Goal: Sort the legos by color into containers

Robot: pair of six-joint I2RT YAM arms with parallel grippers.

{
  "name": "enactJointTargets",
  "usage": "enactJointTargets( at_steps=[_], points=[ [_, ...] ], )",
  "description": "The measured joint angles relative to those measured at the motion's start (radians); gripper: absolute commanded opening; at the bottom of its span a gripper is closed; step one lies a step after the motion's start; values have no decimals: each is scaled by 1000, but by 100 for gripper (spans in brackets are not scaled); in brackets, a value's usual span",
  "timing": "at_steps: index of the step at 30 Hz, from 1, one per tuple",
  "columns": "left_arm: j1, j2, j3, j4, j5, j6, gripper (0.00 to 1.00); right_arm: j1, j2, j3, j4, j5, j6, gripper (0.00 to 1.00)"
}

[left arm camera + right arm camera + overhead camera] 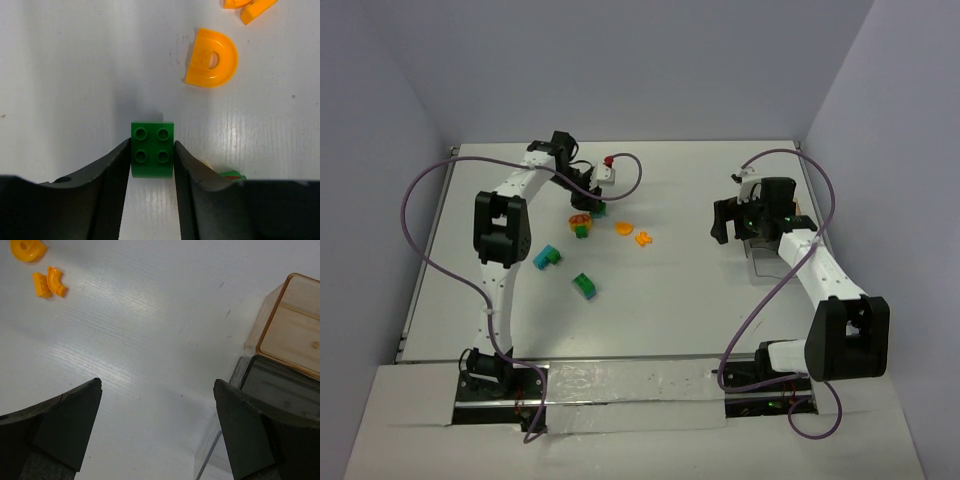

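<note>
A green four-stud lego (152,149) rests on the white table, and my left gripper (152,145) is closing on it, both fingers at its sides. In the top view that gripper (595,206) covers part of the brick. To the right of it lie an orange half-ring lego (212,57) and small orange pieces (643,238). An orange-and-green stack (580,224), a teal lego (547,257) and a green lego (585,286) lie nearer. My right gripper (157,385) hangs open over bare table, beside the tan container (295,325) and the clear container (280,390).
A purple cable tipped with a red ball (609,160) arcs over the left gripper. Grey walls close the table at the back and both sides. The same purple cable (430,260) loops left of the left arm.
</note>
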Motion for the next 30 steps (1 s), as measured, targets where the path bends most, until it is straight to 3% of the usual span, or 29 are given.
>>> enactJointTargets(
  at_steps=[5, 8, 12, 15, 17, 21, 26, 30],
  points=[
    [0, 0, 0, 32, -12, -24, 27, 0, 1, 0, 0, 0, 1, 100],
    [-2, 0, -1, 52, -21, -53, 0, 0, 1, 2, -5, -3, 1, 100],
    [-9, -16, -20, 88, -28, -138, 0, 0, 13, 55, -47, -32, 14, 100],
    [-17, -63, -65, 142, 1, -280, 0, 0, 29, 135, -82, -75, 35, 100],
    [-20, -133, -131, 206, 47, -415, 0, 0, 39, 206, -101, -123, 57, 100],
    [-22, -366, -339, 457, 178, -837, 0, 7, 45, 314, -100, -252, 105, 100],
    [-22, -703, -715, 1113, 328, -1482, 0, 66, 45, 342, -68, -403, 187, 100],
    [-24, -773, -814, 1556, 391, -1887, 0, 134, 58, 356, -26, -509, 270, 100]
  ],
)
